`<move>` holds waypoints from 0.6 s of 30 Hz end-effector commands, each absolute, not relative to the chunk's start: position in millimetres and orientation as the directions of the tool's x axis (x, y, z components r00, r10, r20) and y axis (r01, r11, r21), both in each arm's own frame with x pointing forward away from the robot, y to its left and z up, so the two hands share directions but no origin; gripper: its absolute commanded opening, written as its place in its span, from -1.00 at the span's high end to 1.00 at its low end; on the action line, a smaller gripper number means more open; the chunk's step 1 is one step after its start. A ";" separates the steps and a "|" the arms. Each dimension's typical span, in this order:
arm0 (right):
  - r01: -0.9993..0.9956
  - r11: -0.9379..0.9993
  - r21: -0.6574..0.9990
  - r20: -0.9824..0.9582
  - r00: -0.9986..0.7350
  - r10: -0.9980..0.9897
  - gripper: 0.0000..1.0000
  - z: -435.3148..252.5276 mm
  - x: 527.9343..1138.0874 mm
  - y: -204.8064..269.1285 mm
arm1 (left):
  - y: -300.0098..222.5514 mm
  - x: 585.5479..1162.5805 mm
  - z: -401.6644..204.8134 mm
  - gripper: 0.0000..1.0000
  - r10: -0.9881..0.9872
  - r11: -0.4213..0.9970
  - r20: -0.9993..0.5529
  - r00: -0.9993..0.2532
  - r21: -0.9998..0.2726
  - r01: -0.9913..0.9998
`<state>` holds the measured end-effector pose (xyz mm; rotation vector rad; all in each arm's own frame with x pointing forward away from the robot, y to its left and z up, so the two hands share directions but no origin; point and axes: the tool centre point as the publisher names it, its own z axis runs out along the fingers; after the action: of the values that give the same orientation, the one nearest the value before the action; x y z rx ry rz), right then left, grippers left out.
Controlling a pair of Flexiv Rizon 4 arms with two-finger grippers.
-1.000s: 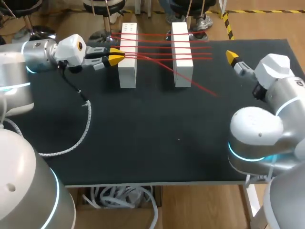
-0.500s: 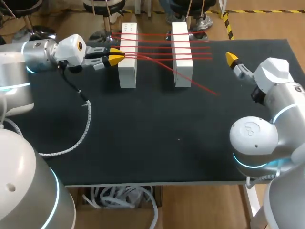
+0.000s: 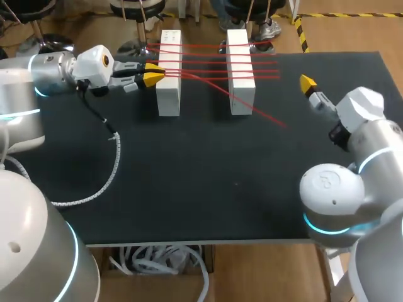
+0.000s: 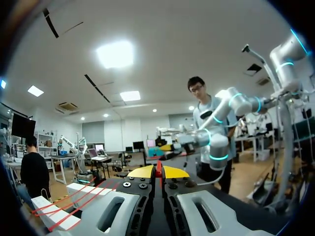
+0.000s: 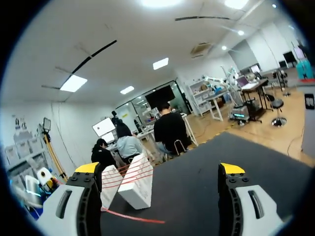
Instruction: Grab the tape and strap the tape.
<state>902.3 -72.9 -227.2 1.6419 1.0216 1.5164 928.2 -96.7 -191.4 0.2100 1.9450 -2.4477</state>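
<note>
The thin red tape [image 3: 204, 71] spans two white rectangular blocks [image 3: 169, 88], its loose tail [image 3: 267, 116] past them; light, limp, probably slippery; best pinched near the tail's end; left tool [image 3: 154, 74] clamps it beside the blocks; right tool [image 3: 306, 83] stands wide, empty.

Silver-grey arms [image 3: 330, 185] with cyan rings [image 3: 313, 224], white wrists [image 3: 94, 63], yellow-tipped claws [image 3: 154, 74]

Open mat [image 3: 201, 182] beside white blocks [image 3: 169, 97], tape [image 3: 201, 72] between
</note>
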 end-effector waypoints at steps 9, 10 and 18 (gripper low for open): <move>0.212 -0.606 0.766 0.562 0.236 0.793 -1.00 -218.4 879.4 -40.8 | -96.3 929.3 -192.2 1.00 0.080 -0.231 -0.110 -0.991 -0.969 0.089; 0.212 -0.606 0.766 0.562 0.236 0.793 -1.00 -218.4 879.4 -40.8 | -96.3 929.3 -192.2 1.00 0.080 -0.231 -0.110 -0.991 -0.969 0.089; 0.212 -0.606 0.766 0.562 0.236 0.793 -1.00 -218.4 879.4 -40.8 | -96.3 929.3 -192.2 1.00 0.080 -0.231 -0.110 -0.991 -0.969 0.089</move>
<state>878.3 -43.0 -223.5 1.9119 0.9489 1.4760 928.2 -96.7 -191.4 0.2100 1.9451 -2.4477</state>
